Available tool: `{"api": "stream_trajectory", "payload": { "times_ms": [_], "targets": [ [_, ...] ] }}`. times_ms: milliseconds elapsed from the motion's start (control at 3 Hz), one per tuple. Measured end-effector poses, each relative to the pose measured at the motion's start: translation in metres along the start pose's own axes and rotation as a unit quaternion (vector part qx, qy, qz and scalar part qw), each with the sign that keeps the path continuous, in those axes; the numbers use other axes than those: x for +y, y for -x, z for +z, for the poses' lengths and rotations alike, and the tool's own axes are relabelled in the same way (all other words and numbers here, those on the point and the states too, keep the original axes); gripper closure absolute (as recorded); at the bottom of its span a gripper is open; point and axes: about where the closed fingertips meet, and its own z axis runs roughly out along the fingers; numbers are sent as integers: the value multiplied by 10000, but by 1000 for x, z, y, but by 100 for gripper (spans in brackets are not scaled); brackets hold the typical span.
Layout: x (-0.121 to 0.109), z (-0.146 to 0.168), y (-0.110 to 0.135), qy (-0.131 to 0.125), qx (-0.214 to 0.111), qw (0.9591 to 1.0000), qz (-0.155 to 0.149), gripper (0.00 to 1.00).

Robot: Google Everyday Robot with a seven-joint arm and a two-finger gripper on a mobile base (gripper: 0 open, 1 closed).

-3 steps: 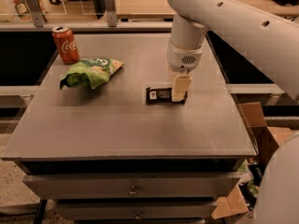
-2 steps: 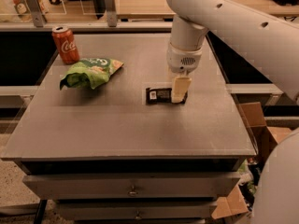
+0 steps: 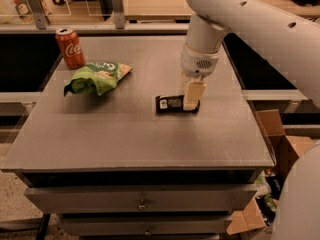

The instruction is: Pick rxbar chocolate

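Note:
The rxbar chocolate (image 3: pixel 170 103), a small flat black bar with a white label patch, lies on the grey table (image 3: pixel 130 134) right of centre. My gripper (image 3: pixel 192 100) hangs from the white arm straight down over the bar's right end, its cream finger (image 3: pixel 192 93) reaching to the bar. The bar rests flat on the table.
A green snack bag (image 3: pixel 95 77) lies at the left of the table. A red soda can (image 3: pixel 70 47) stands at the back left corner. Cardboard boxes (image 3: pixel 280 144) sit on the floor to the right. Drawers run below the table's front edge.

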Motion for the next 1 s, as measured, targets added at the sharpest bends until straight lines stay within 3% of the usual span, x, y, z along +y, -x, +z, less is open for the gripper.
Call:
{"api": "stream_trajectory", "payload": {
  "times_ms": [333,667,1000],
  "targets": [
    [2,-16,2,-95,-206,9997,-7,100],
    [-3,-41,8,-361,-455,9983,42,100],
    [-6,-40,10,-400,-474,9981,41,100]
  ]
}}
